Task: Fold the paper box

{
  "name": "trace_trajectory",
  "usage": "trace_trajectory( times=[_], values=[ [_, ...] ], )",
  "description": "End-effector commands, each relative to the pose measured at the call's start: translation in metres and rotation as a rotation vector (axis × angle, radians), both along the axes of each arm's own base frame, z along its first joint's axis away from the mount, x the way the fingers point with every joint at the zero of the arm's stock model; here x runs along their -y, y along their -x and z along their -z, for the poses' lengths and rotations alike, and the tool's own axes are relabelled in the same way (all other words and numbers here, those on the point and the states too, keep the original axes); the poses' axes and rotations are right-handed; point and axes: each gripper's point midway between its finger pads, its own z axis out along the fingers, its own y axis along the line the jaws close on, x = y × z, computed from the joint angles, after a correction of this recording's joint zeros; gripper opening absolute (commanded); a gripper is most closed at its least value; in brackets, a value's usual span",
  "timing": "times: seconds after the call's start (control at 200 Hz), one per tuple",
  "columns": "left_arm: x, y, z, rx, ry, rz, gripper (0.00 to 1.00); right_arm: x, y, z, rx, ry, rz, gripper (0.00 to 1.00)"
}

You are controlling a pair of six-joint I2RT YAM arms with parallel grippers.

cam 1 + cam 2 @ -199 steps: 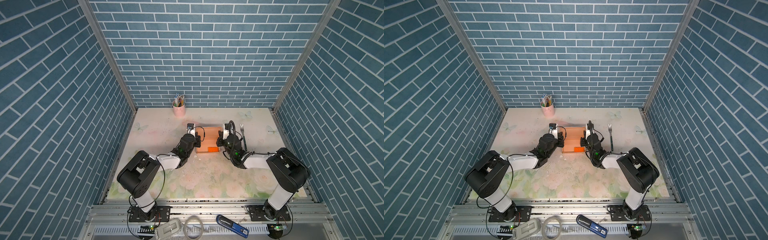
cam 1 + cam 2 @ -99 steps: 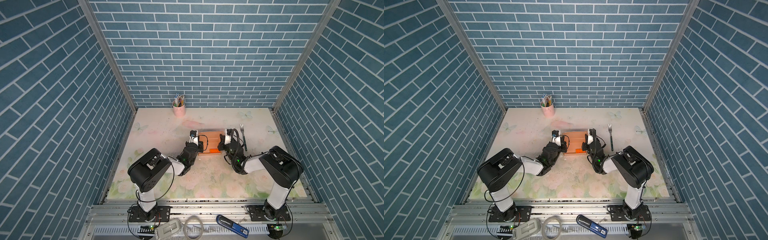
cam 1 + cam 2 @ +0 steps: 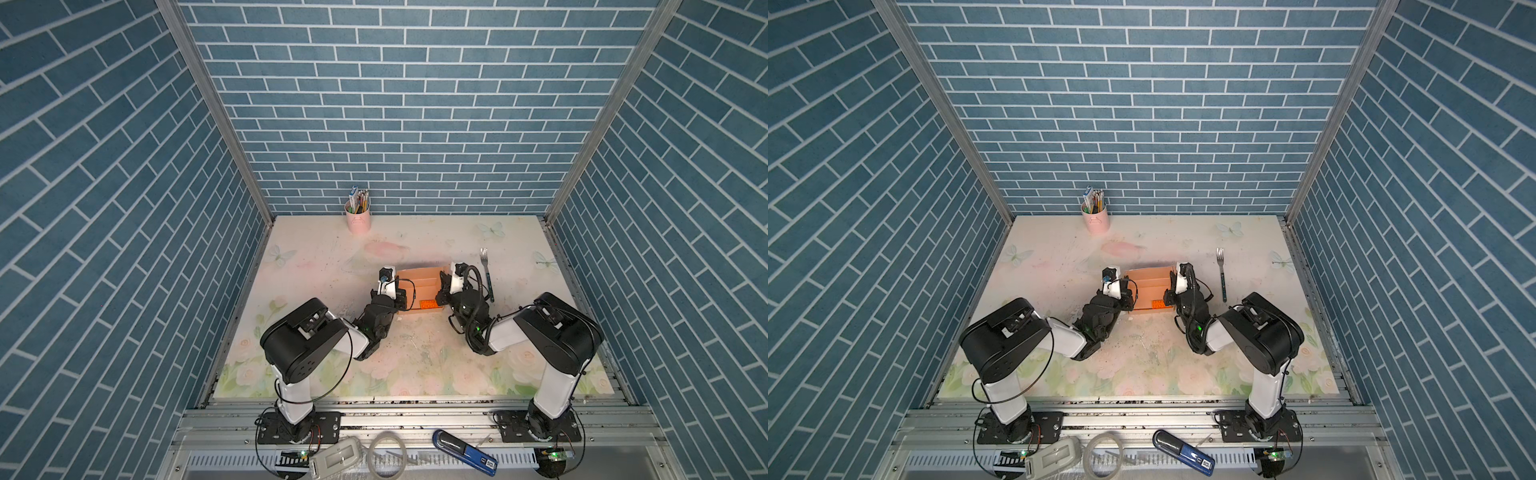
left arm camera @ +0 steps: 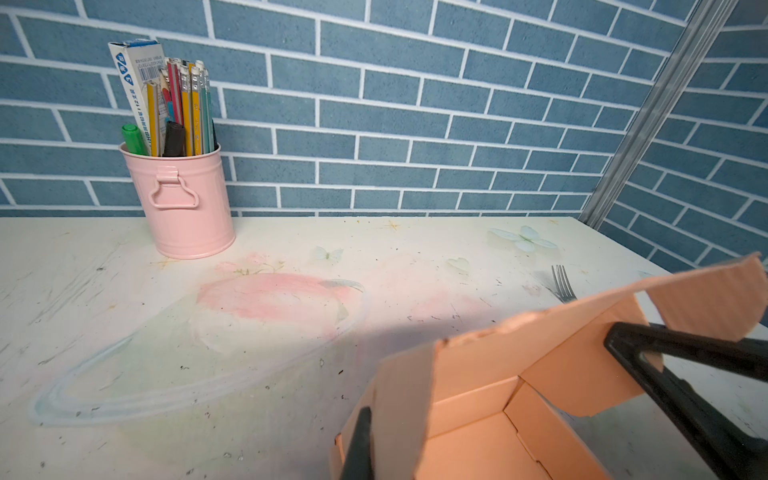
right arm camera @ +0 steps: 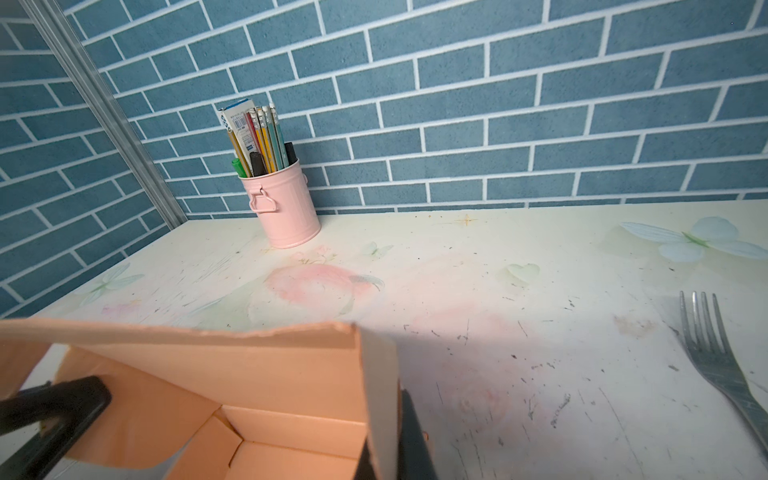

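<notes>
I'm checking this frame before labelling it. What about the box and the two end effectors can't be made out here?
- Paper box, both top views: too small to read its creases; the arms cover its side walls.
- Box, both wrist views: near part cut off by the frame edge.
- Left end effector and right end effector: mostly out of frame; the side walls they pinch hide the fingertips.
- Fork: handle cut off in the right wrist view.

Both arms draw back toward the lower edge of the frame, elbows folding higher over the table. The paper box (image 3: pixel 419 286), at centre frame a second ago, still stands with its far wall and side flaps raised. The left gripper (image 3: pixel 402 298) and right gripper (image 3: pixel 441 296) sit lower in both top views, each pinching a side wall.
</notes>
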Motion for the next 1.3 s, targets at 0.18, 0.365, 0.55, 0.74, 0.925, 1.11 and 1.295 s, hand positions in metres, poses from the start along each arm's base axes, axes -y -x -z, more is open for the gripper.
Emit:
trace_trajectory(
  times=[0.18,0.365,0.55,0.74,0.925,1.11,1.295],
  values=[
    [0.022,0.015,0.002,0.027,0.048,0.096,0.0,-0.022,0.021,0.01,0.021,0.008,-0.071,0.0],
    [0.025,0.02,0.005,0.018,0.043,0.113,0.0,-0.023,0.025,0.015,0.016,0.024,-0.069,0.0],
    [0.023,0.023,0.01,0.008,0.034,0.113,0.0,-0.025,0.029,0.023,0.006,0.047,-0.069,0.0],
    [0.021,0.025,0.015,0.001,0.02,0.109,0.0,-0.027,0.035,0.034,-0.011,0.075,-0.075,0.0],
    [0.02,0.025,0.02,-0.001,-0.001,0.106,0.0,-0.031,0.038,0.043,-0.017,0.103,-0.081,0.0],
    [0.016,0.026,0.02,0.001,-0.014,0.096,0.0,-0.036,0.04,0.052,-0.028,0.118,-0.088,0.0],
    [0.014,0.027,0.02,0.005,-0.027,0.094,0.0,-0.038,0.042,0.055,-0.032,0.124,-0.093,0.0]
  ],
)
